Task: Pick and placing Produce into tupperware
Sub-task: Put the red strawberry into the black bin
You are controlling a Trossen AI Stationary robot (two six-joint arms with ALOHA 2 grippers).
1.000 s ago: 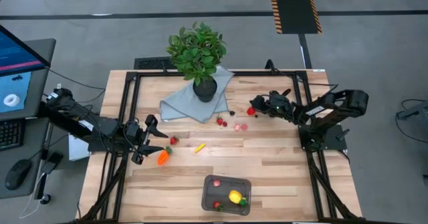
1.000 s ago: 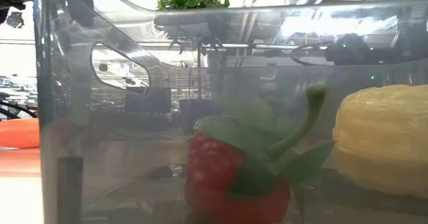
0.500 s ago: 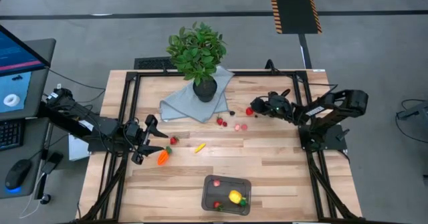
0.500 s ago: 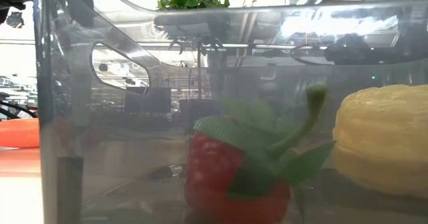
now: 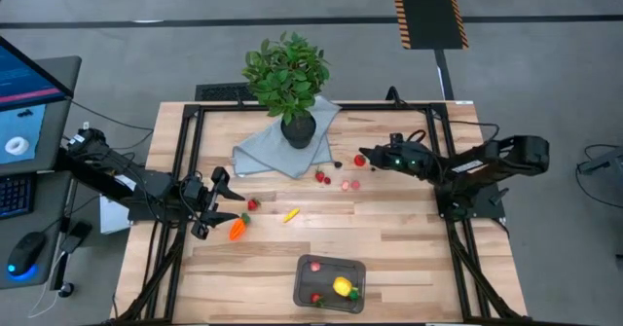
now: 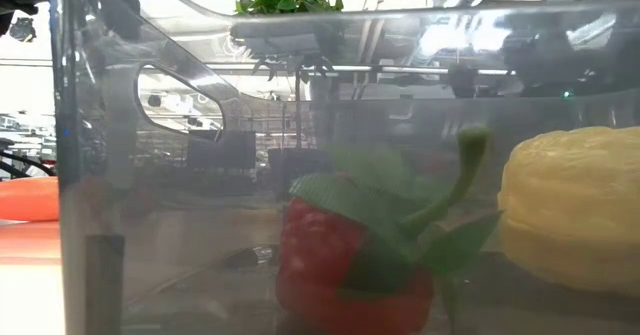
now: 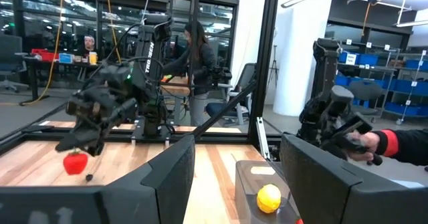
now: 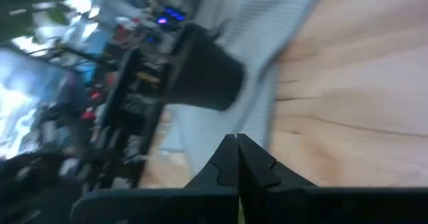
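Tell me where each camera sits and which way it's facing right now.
High: above, straight down on the table; both arms, left gripper and right gripper show.
Low: table height, through the tupperware wall at a strawberry and lemon; no arm clear.
Left wrist: past its own fingers, across to the right gripper.
Right wrist: over its shut fingers toward the plant pot.
Shared: high, low and left wrist all see the lemon.

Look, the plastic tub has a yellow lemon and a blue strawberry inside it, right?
Almost. The strawberry in the tub is red with a green leafy top, not blue. The low view, looking through the tub's clear wall, shows it up close beside the yellow lemon, and the high view shows the same red and yellow pieces inside.
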